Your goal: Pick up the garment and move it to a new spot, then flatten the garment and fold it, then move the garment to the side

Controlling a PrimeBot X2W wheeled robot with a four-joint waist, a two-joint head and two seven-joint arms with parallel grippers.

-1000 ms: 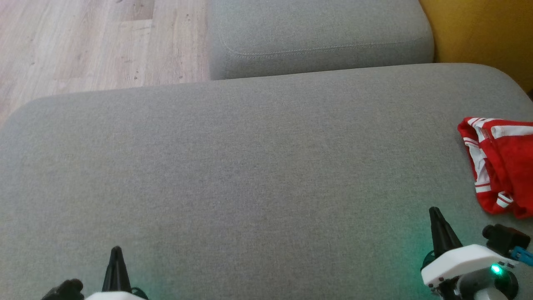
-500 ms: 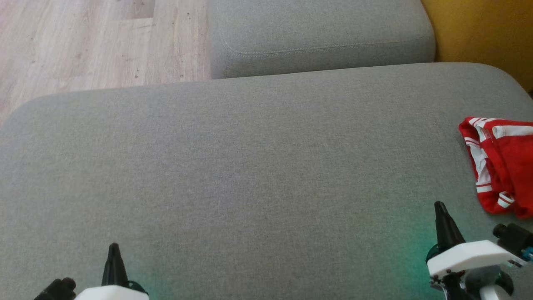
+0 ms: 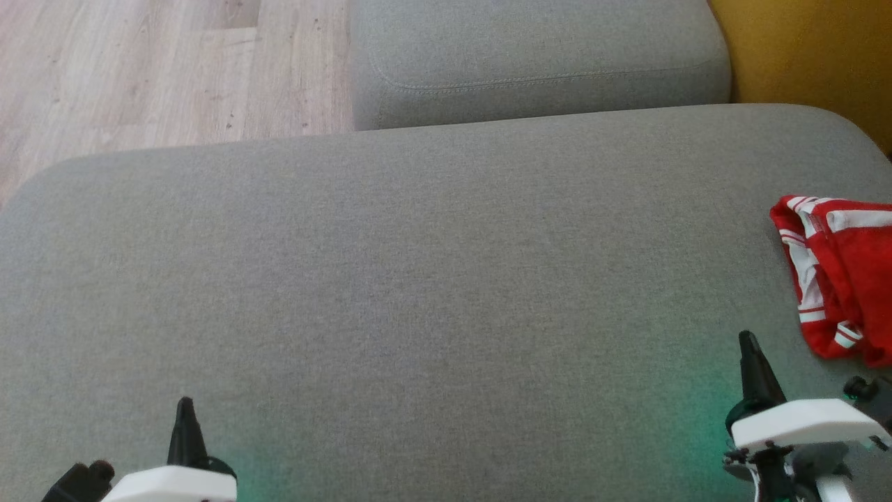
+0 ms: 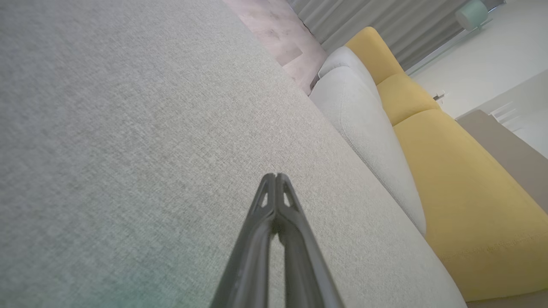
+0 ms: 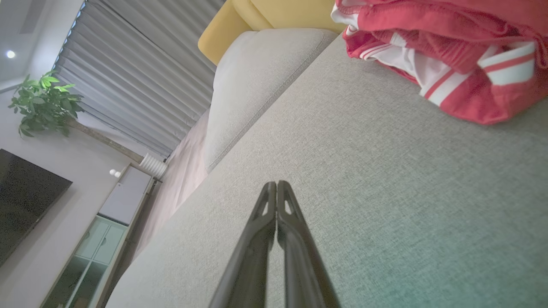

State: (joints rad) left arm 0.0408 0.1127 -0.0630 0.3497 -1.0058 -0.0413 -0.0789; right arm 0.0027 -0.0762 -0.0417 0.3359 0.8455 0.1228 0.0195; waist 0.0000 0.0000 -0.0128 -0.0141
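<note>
A folded red garment (image 3: pixel 847 279) with white stripes lies at the right edge of the grey sofa seat (image 3: pixel 418 279), partly cut off by the head view. The right wrist view shows the garment (image 5: pixel 449 55) at the upper right. My right gripper (image 3: pixel 748 343) sits low at the right, shut and empty, a little left of and nearer than the garment; its tips (image 5: pixel 276 185) meet over bare fabric. My left gripper (image 3: pixel 185 406) rests at the lower left, far from the garment, with its tips (image 4: pixel 276 176) pressed together and nothing held.
A second grey cushion (image 3: pixel 536 63) sits behind the seat, with a yellow sofa part (image 3: pixel 808 49) at the back right. Wooden floor (image 3: pixel 160 70) lies beyond the seat's far left edge. A plant (image 5: pixel 45 105) and blinds appear in the right wrist view.
Both grippers have drifted slightly: the right one moved right and a little up the view toward the garment, the left one shifted left and slightly up the view. The garment has not moved.
</note>
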